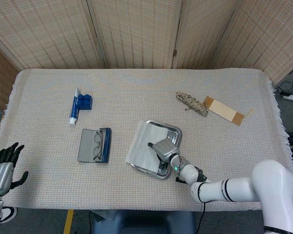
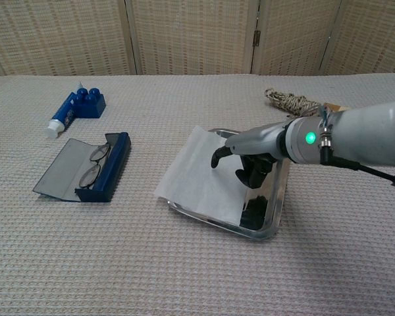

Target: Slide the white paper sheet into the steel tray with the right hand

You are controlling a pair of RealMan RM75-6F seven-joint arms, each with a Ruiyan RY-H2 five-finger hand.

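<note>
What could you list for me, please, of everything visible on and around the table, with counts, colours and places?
White paper sheet: one, white, lying over the left part of the tray, its left edge hanging past the rim.
Steel tray: one, shiny steel, table centre.
Glasses case: one, blue and grey, open, left of the tray, with a pair of spectacles in it.
Toy brick: one, blue, far left.
Tube: one, white and blue, beside the brick.
Rope bundle: one, beige speckled, far right.
Cardboard strip: one, tan, right of the rope.
Tablecloth: one, beige woven.
Folding screen: beige, behind the table.
Left robot hand: fingers apart, holding nothing, at the table's near left edge.
Right robot hand: over the tray, one finger pointing toward the paper.
</note>
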